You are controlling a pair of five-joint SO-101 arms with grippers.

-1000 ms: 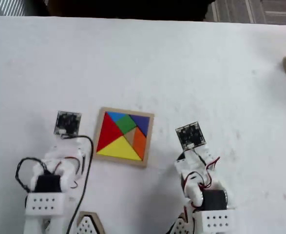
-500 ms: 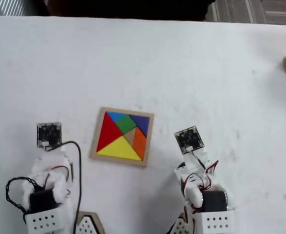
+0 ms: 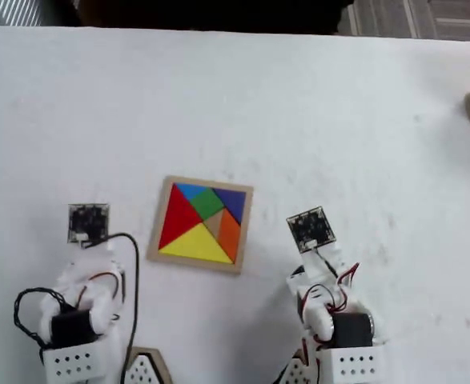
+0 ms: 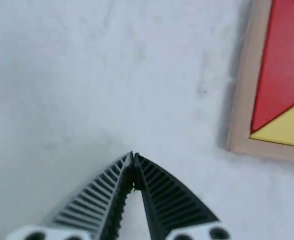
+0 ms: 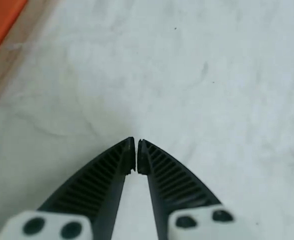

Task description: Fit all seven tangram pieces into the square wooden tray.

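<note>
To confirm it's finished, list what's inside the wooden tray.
Inside the tray: red, yellow, orange, green, light blue and dark blue pieces. The tan centre patch: seventh piece or bare floor, unclear. They hide the floor.

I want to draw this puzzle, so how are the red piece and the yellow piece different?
The red piece lies along the tray's left side; the yellow piece lies along its near side, by the arms. The red piece points right; the yellow piece points away from the arms. Both are big flat triangles, touching each other.
</note>
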